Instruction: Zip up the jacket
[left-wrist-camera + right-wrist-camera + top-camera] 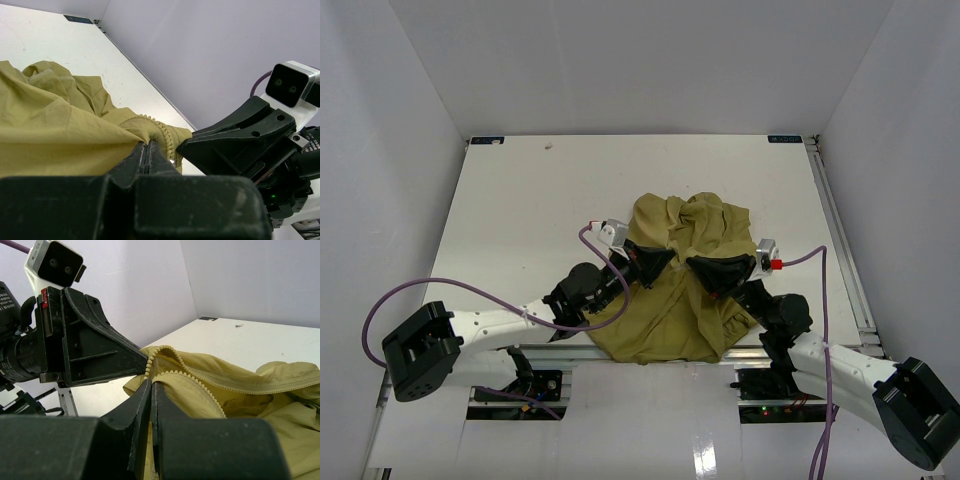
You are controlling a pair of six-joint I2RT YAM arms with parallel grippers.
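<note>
Crumpled jacket (670, 320) lies with its long axis apparently near-to-far on the table (520, 200), left gripper (149, 145) and right gripper (151, 384) each clamped on a toothed zipper edge (220, 384).

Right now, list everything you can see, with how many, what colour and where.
jacket: one, olive-yellow, crumpled at the near middle of the table
zipper teeth: two rows, yellow, along the jacket's edges, apart where the tools meet
table: one, white, under everything
walls: three, white, left, far and right of the table
cables: two, purple, one looping off each arm
wrist cameras: two, white, one above each tool
arms: two, white and black, based at the near edge
left tool: one, black, shut on the jacket by the zipper
right tool: one, black, shut on the jacket, facing the left tool
</note>
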